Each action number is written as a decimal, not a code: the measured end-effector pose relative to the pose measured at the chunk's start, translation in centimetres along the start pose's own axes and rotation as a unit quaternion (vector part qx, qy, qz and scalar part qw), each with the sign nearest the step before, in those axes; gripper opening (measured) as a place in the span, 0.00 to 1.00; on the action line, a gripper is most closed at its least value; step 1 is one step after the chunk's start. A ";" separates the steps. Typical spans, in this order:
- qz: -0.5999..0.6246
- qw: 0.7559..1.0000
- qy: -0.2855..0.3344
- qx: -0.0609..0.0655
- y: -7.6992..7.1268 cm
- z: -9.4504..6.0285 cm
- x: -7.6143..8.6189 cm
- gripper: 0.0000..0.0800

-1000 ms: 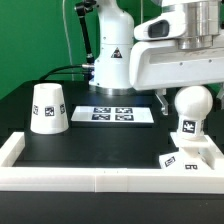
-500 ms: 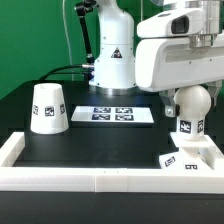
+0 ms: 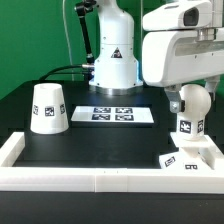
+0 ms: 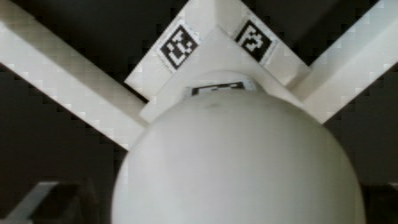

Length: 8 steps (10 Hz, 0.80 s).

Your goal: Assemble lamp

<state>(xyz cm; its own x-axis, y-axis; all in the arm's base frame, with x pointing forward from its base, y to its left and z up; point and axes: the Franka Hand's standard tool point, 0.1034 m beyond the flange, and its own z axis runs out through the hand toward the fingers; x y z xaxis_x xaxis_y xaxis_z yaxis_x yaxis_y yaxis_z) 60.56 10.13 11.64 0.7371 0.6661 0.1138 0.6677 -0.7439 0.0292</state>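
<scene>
The white ball-shaped bulb (image 3: pixel 193 104) stands upright on the small square base (image 3: pixel 188 156) in the tray's corner at the exterior view's right. My gripper (image 3: pixel 188 96) hangs over the bulb's top. One finger (image 3: pixel 173 100) shows beside the bulb on the exterior view's left; the other shows behind the bulb on the right. The jaws stand apart around the bulb. In the wrist view the bulb (image 4: pixel 231 160) fills the near field, with the tagged base (image 4: pixel 214 45) behind it. The cone-shaped shade (image 3: pixel 47 108) stands at the exterior view's left.
The marker board (image 3: pixel 118 115) lies at the back middle. A white tray wall (image 3: pixel 90 178) runs along the front and sides; its corner walls (image 4: pixel 54 60) show behind the bulb. The robot's pedestal (image 3: pixel 112 60) stands behind.
My hand has turned and is still over the bulb's top. The bulb has turned a little; the base and shade have not moved.
</scene>
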 end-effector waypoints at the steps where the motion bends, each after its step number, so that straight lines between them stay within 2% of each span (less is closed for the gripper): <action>1: 0.000 1.000 -0.001 0.000 0.0 0.2 -0.1 0.87; 2: 0.000 1.000 -0.001 0.000 0.0 0.2 -0.1 0.72; 6: 0.017 1.000 -0.001 0.001 0.0 0.2 -0.1 0.72; 8: 0.160 0.987 0.000 0.001 0.1 0.2 -0.1 0.72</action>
<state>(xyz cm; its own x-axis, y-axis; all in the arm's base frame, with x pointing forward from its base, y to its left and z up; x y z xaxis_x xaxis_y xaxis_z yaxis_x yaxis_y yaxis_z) 60.55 10.04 11.45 0.9101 0.3975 0.1173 0.4013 -0.9159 -0.0102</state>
